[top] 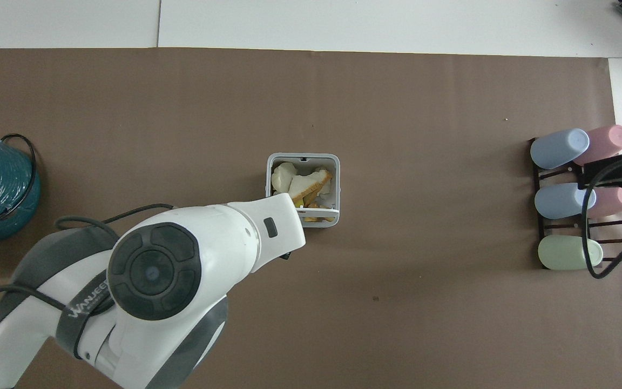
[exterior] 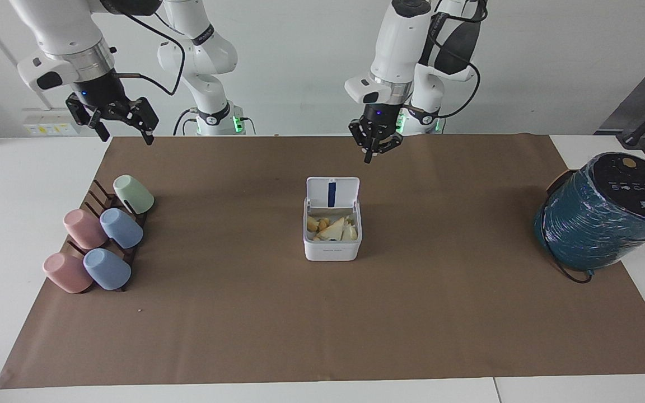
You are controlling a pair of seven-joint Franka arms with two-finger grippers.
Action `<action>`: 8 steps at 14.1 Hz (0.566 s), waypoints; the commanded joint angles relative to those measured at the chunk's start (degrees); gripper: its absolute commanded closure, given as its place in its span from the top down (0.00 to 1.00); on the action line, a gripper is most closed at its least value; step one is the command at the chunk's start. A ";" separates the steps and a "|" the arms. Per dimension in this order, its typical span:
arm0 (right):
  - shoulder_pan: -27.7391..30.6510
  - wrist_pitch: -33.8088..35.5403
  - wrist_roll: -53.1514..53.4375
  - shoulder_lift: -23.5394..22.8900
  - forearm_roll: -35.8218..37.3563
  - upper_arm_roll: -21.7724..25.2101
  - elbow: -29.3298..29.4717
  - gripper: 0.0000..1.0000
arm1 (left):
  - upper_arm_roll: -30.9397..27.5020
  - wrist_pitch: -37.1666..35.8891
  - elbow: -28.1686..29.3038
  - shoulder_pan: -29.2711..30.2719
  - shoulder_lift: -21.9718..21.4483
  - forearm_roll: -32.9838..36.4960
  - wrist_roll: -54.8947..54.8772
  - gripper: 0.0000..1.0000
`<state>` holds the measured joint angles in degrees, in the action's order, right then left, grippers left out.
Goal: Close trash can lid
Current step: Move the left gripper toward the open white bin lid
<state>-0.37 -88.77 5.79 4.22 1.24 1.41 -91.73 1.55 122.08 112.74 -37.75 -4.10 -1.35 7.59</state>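
The small white trash can (exterior: 332,249) stands in the middle of the brown mat, with bread scraps inside. Its lid (exterior: 332,193) is open and stands upright on the side nearer the robots, blue strip showing. In the overhead view the trash can (top: 303,157) is partly covered by the left arm, and the lid (top: 323,222) shows edge-on. My left gripper (exterior: 375,150) hangs in the air over the mat, beside the lid toward the left arm's end, apart from it. My right gripper (exterior: 114,118) is open and empty, up over the cup rack.
A dark rack with several pastel cups (exterior: 98,235) lies at the right arm's end of the mat, also in the overhead view (top: 575,200). A large teal wrapped cylinder (exterior: 602,212) with a black cable stands at the left arm's end.
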 commanded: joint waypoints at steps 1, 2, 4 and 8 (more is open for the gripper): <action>0.46 0.52 -0.78 0.44 -1.16 -0.10 0.15 1.00 | -0.94 5.17 -0.07 -2.32 2.86 0.74 2.25 0.00; 0.46 0.52 -0.78 0.44 -1.24 -0.10 0.06 1.00 | -0.94 6.31 -0.24 -2.33 3.39 0.74 2.25 0.00; 0.46 0.52 -0.78 0.44 -1.24 -0.10 0.06 1.00 | -0.94 8.86 -0.68 -2.41 4.71 0.74 2.25 0.00; 0.46 0.52 -0.78 0.44 -1.16 -0.10 0.15 1.00 | -1.02 13.00 -2.96 -1.54 8.48 0.82 2.16 0.00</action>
<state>-0.37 -88.77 5.79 4.22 1.24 1.41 -91.72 0.92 133.26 112.03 -39.24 1.75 -1.35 8.89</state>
